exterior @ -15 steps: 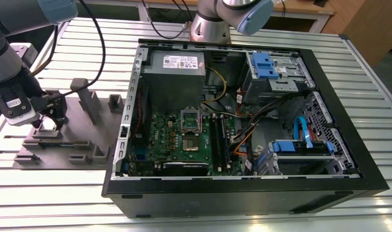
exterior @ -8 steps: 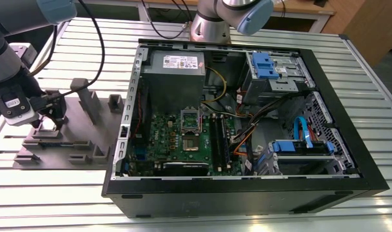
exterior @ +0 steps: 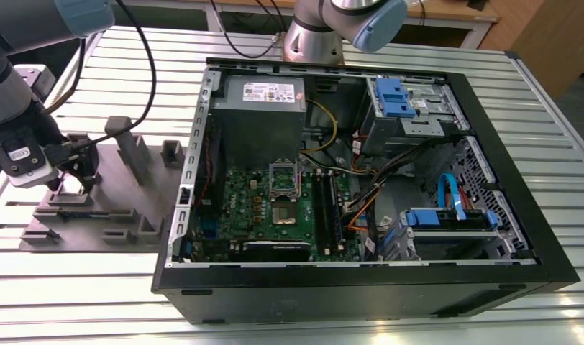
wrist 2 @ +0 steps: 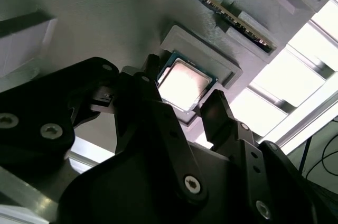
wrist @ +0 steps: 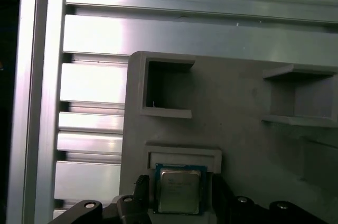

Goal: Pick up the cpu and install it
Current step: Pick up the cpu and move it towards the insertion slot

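We log the claw [wrist 2: 184, 83] open, straddling the cpu [wrist: 179, 192] seated in the tray [exterior: 119, 203] pocket, 9 o'clock of the case [exterior: 369, 287] in the exterior view; an uneven close could tilt or jam it.

Exterior view high; both wrist views close, prob. share tray [wrist: 237, 108] [wrist 2: 105, 18].

The cpu [wrist 2: 184, 83] [wrist: 179, 190], a silvery square chip with a green rim, lies flat in the grey tray's [wrist: 232, 108] recess.

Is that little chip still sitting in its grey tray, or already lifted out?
In the tray: the chip lies flat in its recess, the open gripper straddling it.
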